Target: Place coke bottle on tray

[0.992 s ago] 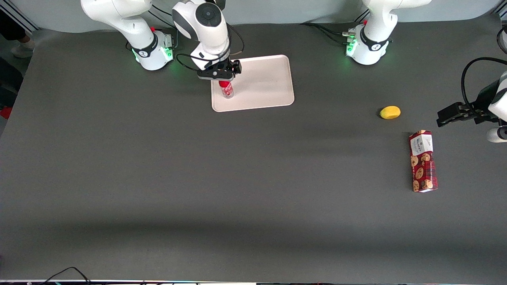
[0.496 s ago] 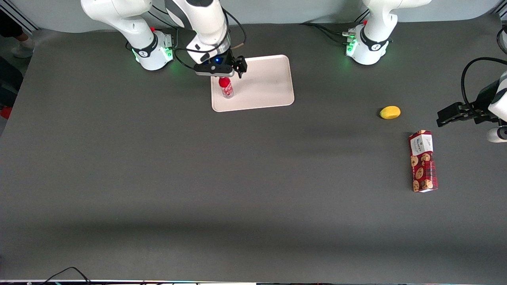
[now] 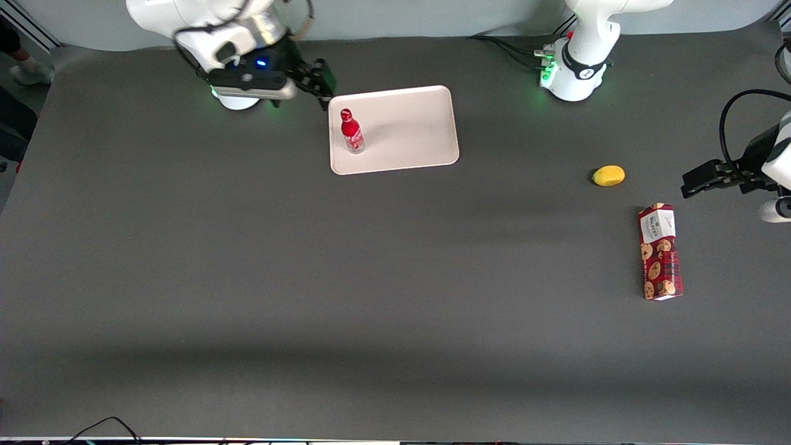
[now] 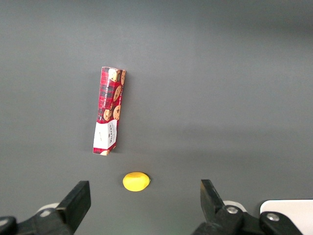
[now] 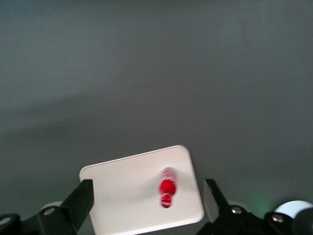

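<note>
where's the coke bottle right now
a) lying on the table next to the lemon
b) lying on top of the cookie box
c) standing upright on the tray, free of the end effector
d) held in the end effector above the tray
c: the coke bottle stands upright on the tray, near the edge toward the working arm, while the open end effector is off to the side and up, holding nothing.

The coke bottle (image 3: 351, 131) looks like glossy plastic with a shiny red cap, standing on the tray (image 3: 408, 133), whose pale pinkish-cream surface is smooth and matt. The gripper (image 3: 312, 79), in the upper left of the front view, is black matt plastic, fingers spread. At lower right, the cookie box (image 3: 660, 251) looks like printed cardboard on the dull, matt dark grey table (image 3: 371, 278).
</note>
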You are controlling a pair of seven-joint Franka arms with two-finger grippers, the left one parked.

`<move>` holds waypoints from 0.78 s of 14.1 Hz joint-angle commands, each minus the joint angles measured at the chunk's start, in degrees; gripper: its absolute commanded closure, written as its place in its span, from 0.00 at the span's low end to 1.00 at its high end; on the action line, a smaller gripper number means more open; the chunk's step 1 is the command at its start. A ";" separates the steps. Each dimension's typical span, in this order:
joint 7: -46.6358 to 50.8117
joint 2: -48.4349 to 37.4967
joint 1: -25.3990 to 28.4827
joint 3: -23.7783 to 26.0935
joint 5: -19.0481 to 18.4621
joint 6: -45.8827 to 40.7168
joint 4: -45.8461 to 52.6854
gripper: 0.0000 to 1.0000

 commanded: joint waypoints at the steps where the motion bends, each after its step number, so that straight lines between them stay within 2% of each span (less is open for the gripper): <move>1: -13.33 2.32 -1.44 -6.55 -1.85 -9.43 9.29 0.00; 4: -26.10 -0.31 -4.26 -15.51 -2.03 -11.57 8.96 0.00; 7: -37.35 -1.02 -6.29 -21.93 -2.73 -11.66 6.95 0.00; 9: -39.31 -1.11 -6.20 -23.10 -6.93 -9.57 5.10 0.00; 11: -39.32 -1.02 -6.03 -24.58 -7.04 -6.83 3.17 0.00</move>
